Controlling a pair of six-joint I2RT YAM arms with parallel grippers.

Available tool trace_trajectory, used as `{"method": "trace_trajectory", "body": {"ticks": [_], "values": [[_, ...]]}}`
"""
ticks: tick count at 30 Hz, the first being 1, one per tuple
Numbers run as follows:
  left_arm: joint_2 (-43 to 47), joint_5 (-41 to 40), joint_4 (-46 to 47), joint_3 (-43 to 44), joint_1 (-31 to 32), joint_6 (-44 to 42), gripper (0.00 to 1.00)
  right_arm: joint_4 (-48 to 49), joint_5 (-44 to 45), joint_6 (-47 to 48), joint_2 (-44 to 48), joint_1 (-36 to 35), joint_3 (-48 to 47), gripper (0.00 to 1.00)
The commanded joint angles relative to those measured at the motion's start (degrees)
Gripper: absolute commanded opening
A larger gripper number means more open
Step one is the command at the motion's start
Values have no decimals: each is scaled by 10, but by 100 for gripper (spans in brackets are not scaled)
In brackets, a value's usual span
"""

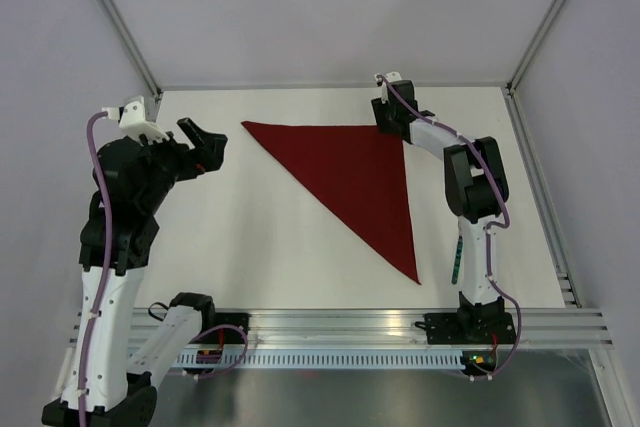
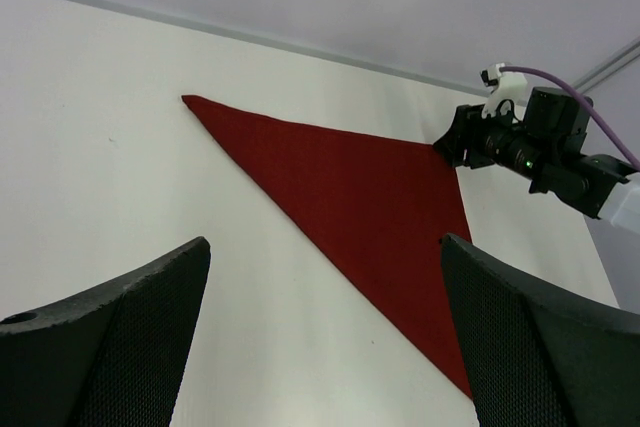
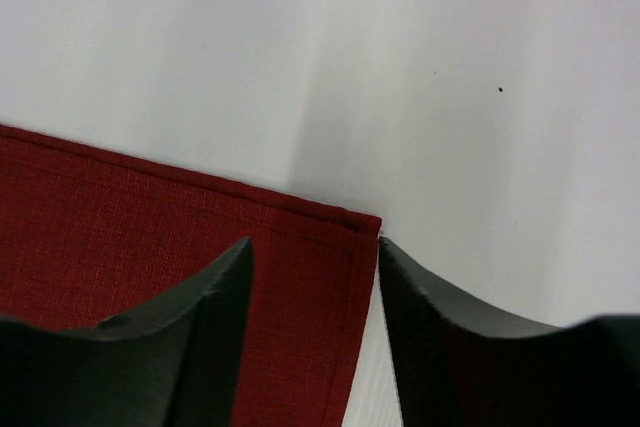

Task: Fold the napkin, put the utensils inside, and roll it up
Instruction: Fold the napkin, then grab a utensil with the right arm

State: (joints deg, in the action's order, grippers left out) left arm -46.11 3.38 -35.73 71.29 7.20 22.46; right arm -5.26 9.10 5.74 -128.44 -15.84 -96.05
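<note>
napkin: dark red, folded to 1 triangle, flat on bench; long edge runs from far-left tip to near-right tip; square corner at far right
left hand: released, 2 fingers spread wide; raised above bench, left of napkin's far-left tip, not touching cloth; wrist view looks across the triangle twd the other arm
right hand: low at napkin's far-right corner; released, fingers apart w/ gap; in wrist view hemmed corner lies flat betw. them, left finger over cloth, right finger over bare bench just past the edge; nothing gripped
fork: teal handle on bench, right of napkin's near tip, just beside right arm; head not visible
</note>
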Motion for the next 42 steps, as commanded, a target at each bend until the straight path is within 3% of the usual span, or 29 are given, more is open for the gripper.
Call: {"method": "trace_trajectory", "body": {"ticks": [1,6,11,16,20,29,42], "values": [[11,26,29,-20,-2,-3,100,-18,28,4,4,6,-34,62],[35,64,43,-79,-2,-1,100,-98,12,-15,84,31,-16,66],[72,103,62,-142,-2,2,100,-198,-45,-13,197,103,104,68],[102,149,70,-182,-2,0,100,-324,-117,49,297,215,202,68],[111,159,71,-193,-2,-9,100,-389,-121,104,339,246,257,68],[122,169,78,-210,-2,-22,100,-486,-140,166,322,246,320,68],[123,155,78,-223,-2,-28,100,-503,-129,206,306,222,374,64]]}}
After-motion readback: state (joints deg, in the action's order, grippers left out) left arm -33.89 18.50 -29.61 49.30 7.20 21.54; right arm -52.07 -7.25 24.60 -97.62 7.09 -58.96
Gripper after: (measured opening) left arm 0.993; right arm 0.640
